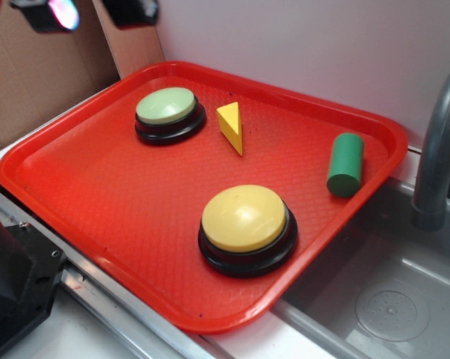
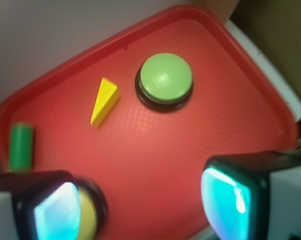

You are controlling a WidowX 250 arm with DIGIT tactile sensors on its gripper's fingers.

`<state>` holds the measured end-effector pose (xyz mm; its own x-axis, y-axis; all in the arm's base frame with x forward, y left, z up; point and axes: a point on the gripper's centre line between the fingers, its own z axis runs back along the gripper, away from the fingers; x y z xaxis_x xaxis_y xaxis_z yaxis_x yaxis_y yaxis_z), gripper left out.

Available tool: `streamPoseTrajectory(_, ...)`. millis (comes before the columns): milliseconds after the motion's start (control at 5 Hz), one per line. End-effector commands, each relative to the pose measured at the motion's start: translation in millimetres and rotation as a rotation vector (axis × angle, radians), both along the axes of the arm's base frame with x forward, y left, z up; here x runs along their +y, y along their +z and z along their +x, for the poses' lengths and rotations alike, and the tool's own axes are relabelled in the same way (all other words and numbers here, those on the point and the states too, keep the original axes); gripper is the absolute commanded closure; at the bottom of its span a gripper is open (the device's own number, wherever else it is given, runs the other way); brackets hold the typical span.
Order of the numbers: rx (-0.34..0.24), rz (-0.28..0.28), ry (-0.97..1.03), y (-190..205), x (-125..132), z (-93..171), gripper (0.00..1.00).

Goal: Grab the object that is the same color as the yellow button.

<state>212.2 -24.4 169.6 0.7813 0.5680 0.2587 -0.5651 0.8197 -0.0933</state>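
The yellow wedge block (image 1: 231, 126) is seen lying on the red tray (image 1: 98, 187), in the upper middle of the exterior view, just beside the pale green button (image 1: 168, 114) and well apart from the yellow button (image 1: 246, 221) at lower centre. In the wrist view the gripper (image 2: 140, 205) is held above the tray with its jaws spread wide and nothing between them; the wedge (image 2: 104, 101) sits up and to the left of the gap.

The approach is judged to be the step in hand. The jaws should be brought over the wedge and turned so that its two flat faces are met, not its sloping edges, and the green button should be kept clear.

The gripper is barely caught in the exterior view, at the top left. The yellow button is half hidden behind the left finger (image 2: 50, 210) in the wrist view. The green cylinder (image 2: 20, 146) is blurred.
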Motion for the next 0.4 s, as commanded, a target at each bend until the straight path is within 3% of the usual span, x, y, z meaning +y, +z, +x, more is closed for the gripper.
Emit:
streamPoseTrajectory(0, -0.068, -0.031, 0.159, -56.9, 8.4, 60.8, 0.00)
streamPoseTrajectory(200, -0.059, 0.017, 0.183, -77.5, 8.4, 74.4, 0.00)
